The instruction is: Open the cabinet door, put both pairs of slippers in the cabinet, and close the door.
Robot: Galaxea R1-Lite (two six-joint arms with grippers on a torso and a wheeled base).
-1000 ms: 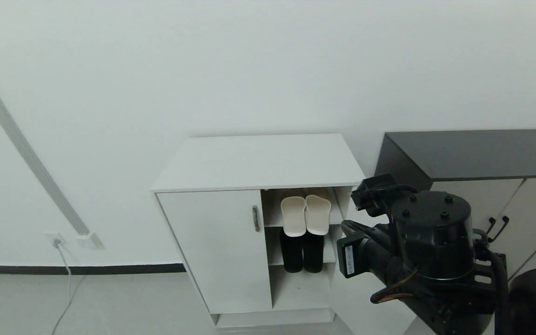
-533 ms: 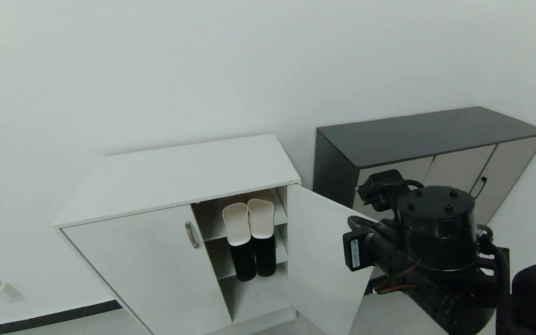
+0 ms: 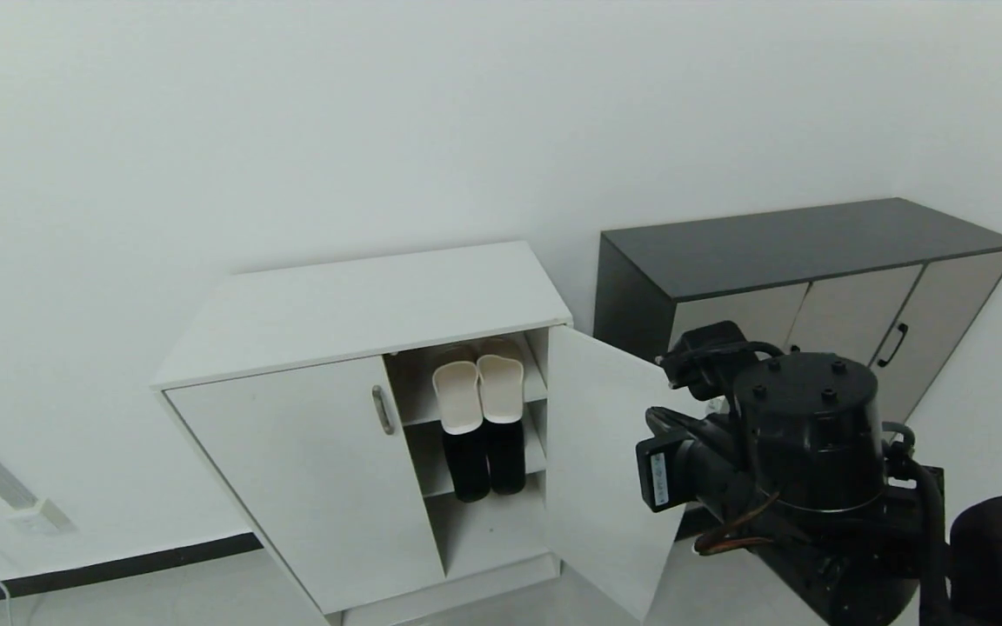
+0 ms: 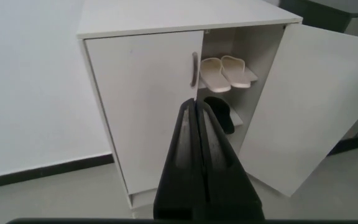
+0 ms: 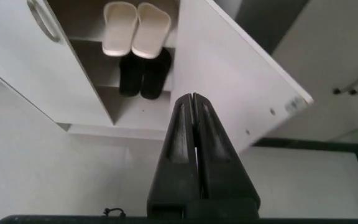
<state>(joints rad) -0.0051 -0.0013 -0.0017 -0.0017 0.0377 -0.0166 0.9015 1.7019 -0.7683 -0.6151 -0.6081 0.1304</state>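
Standing open, the right door (image 3: 597,461) of the white cabinet (image 3: 362,304) hung from hinges on the cabinet's 3 o'clock side. Its long axis was upright and its free edge pointed out toward 5 o'clock in the head view. Both pairs lay inside: the white slippers (image 3: 477,393) on the upper shelf and the black slippers (image 3: 485,461) on the shelf at 6 o'clock of them. Each pair sat side by side, long axis running front to back, near ends poking past the shelf edge. The left end effector (image 4: 196,107) and the right end effector (image 5: 192,98) each had fingers pressed together on nothing, both apart from the cabinet. The door looked a stiff, light panel that should swing easily — a flat push on its outer face near the free edge, far from the hinges, seemed the best place to take it.
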